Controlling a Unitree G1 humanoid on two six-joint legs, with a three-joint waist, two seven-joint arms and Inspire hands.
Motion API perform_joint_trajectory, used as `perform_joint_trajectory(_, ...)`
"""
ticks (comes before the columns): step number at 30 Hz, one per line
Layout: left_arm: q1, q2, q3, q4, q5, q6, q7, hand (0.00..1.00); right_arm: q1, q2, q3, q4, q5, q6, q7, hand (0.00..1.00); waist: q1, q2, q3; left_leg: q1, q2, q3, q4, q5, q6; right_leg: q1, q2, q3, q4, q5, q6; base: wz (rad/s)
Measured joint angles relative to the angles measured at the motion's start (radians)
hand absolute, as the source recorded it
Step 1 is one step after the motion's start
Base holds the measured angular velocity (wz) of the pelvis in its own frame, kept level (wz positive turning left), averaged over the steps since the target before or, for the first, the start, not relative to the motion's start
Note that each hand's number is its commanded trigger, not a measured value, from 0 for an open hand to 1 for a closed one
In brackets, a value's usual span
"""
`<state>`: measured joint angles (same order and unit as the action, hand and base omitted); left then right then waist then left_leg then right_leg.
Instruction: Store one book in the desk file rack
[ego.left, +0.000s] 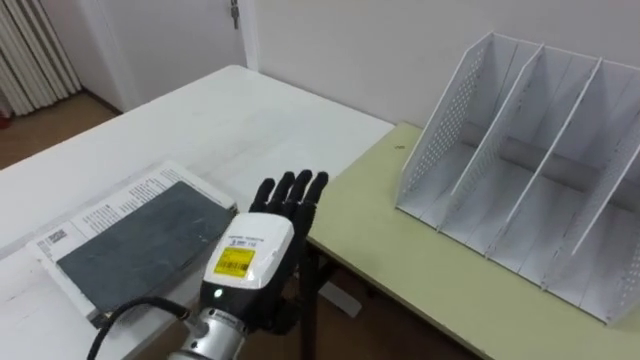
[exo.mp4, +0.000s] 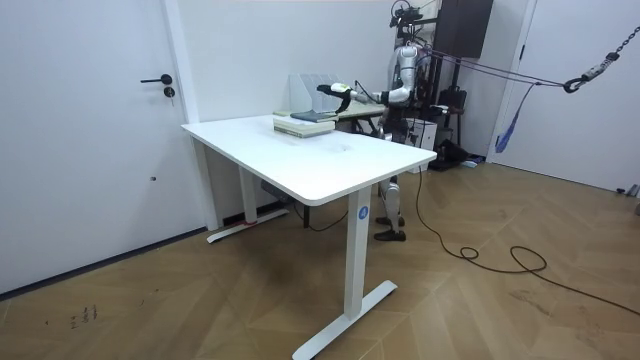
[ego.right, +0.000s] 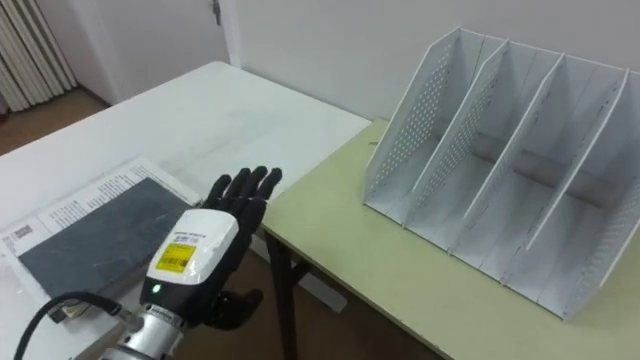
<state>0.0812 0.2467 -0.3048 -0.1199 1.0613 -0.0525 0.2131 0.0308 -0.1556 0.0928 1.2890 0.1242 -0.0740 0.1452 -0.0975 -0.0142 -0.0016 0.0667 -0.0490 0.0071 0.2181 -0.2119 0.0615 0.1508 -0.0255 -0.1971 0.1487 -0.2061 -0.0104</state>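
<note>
A dark grey book (ego.left: 140, 245) lies flat on a white one at the near left of the white table (ego.left: 230, 120). My left hand (ego.left: 255, 250) hovers just right of it, back up, fingers straight and holding nothing, near where the two tables meet. The white perforated file rack (ego.left: 530, 160) stands on the yellow-green desk (ego.left: 400, 240) to the right, its slots empty. In the room view I stand behind the white table, left hand (exo.mp4: 335, 90) stretched out above the book stack (exo.mp4: 305, 122), with the rack (exo.mp4: 310, 85) behind it.
The yellow-green desk butts against the white table, with a dark desk leg (ego.left: 312, 300) below its near corner. A white wall runs behind both. A door (exo.mp4: 90, 130) is at the room view's left, and wooden floor surrounds the table.
</note>
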Motion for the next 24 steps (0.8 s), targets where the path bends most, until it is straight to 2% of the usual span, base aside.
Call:
perform_joint_trajectory(2,0.0,0.021,0.035,-0.046,0.013,0.0,0.03,0.0,0.0,0.0,-0.015,0.0,0.003,0.0,-0.003,0.0,0.005,0.003,0.001,-0.003,0.0,0.0,-0.001,0.0,0.0,-0.003,0.001,-0.001,0.0,0.0,-0.001,0.0)
perform_joint_trajectory(4,0.0,0.026,0.053,-0.072,0.012,0.0,0.054,0.0,0.004,-0.003,-0.017,0.0,0.011,0.001,-0.006,0.0,0.014,0.007,0.0007,-0.003,-0.001,0.0,-0.002,0.0,0.0,-0.002,0.0,-0.002,0.0,0.001,-0.001,0.0)
perform_joint_trajectory(11,0.013,0.014,0.106,-0.076,0.02,0.016,0.081,0.0,0.027,-0.021,-0.017,0.008,0.036,0.006,-0.011,0.0,0.052,0.027,-0.0038,0.0,-0.001,-0.006,0.002,0.0,0.0,0.013,0.001,-0.009,0.0,0.001,-0.001,0.02)
perform_joint_trajectory(15,0.069,0.006,0.143,-0.049,0.009,0.056,0.09,0.0,0.028,-0.028,-0.016,0.004,0.037,0.022,-0.012,0.0,0.054,0.037,-0.0038,0.007,-0.001,-0.012,0.001,0.0,0.0,0.022,0.0,-0.016,0.0,0.001,-0.001,0.05)
perform_joint_trajectory(17,0.093,-0.005,0.146,0.008,0.01,0.077,0.09,0.0,0.023,-0.028,-0.012,0.004,0.046,0.034,-0.016,0.0,0.061,0.037,-0.0036,0.013,-0.001,-0.017,-0.006,-0.001,-0.001,0.024,0.001,-0.021,-0.001,0.001,-0.001,0.05)
perform_joint_trajectory(19,0.098,-0.009,0.15,0.035,0.011,0.08,0.09,0.0,0.023,-0.029,-0.011,0.007,0.046,0.038,-0.023,0.0,0.078,0.037,-0.0032,0.011,-0.002,-0.018,-0.005,0.0,-0.001,0.023,0.001,-0.021,-0.006,0.001,-0.002,0.02)
perform_joint_trajectory(24,0.114,-0.009,0.217,0.035,0.011,0.078,0.099,0.0,0.021,-0.032,-0.007,0.009,0.045,0.043,-0.023,0.0,0.081,0.037,-0.0039,0.011,-0.003,-0.023,0.003,0.001,-0.002,0.025,0.002,-0.024,-0.011,0.002,-0.003,0.01)
